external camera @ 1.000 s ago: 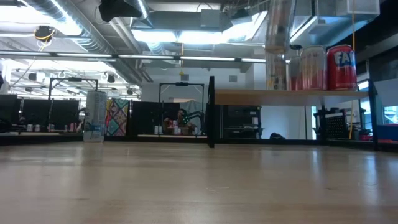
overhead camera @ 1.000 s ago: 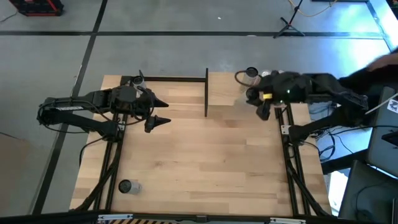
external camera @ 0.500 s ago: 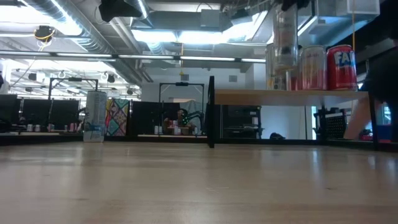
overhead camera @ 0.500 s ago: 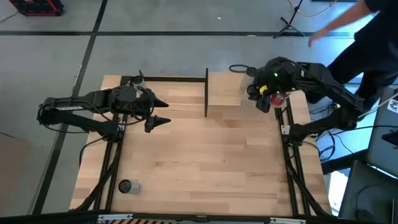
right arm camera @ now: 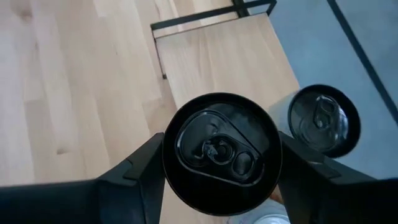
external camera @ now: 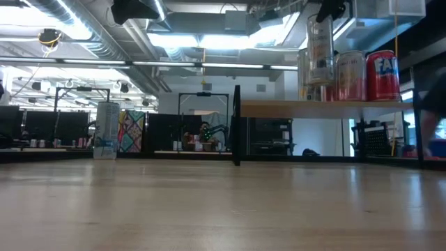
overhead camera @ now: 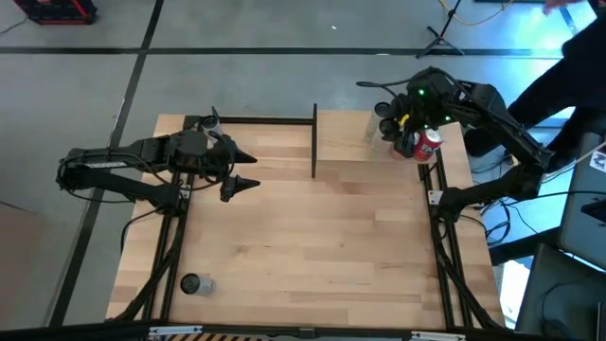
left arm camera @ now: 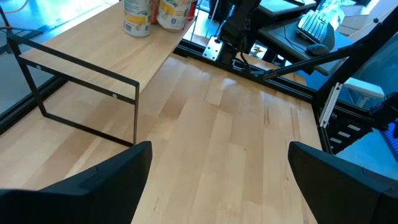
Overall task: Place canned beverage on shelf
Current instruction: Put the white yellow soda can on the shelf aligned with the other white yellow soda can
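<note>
Several cans already stand on the shelf, and the right gripper hangs just above it, its fingers clamped on another can, carried upright and clear of the board. Crowding is the risk: a silver-topped can sits just beside the held one, so a careless descent could knock it over or off the edge. Well apart, the left gripper waits with fingers spread over the table.

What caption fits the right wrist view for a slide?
Right claw shut on a can, seen top-down above the shelf, a second can close beside it.
</note>
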Action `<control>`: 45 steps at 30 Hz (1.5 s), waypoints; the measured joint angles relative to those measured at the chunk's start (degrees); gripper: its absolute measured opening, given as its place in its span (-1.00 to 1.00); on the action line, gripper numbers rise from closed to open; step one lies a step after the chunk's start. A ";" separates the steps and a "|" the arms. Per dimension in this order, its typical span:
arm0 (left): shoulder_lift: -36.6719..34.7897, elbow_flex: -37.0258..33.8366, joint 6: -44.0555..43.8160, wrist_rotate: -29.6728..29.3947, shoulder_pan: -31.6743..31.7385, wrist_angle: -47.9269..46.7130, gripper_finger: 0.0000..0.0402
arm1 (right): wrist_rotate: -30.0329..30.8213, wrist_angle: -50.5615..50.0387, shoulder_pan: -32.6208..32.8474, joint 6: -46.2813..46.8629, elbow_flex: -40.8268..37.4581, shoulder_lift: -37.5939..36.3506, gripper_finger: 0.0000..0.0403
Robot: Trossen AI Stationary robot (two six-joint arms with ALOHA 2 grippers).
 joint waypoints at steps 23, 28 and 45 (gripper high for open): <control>0.00 0.00 0.02 -3.00 0.01 -0.07 0.86 | -2.29 6.90 -3.65 0.13 -13.01 -5.77 0.09; 0.00 0.00 0.04 -3.11 0.01 -0.07 0.86 | -2.32 8.38 -3.65 -0.01 -14.97 -5.64 0.09; 0.00 0.00 0.04 -2.97 0.00 -0.07 0.86 | 0.95 10.71 -3.65 1.55 -15.74 -5.56 0.32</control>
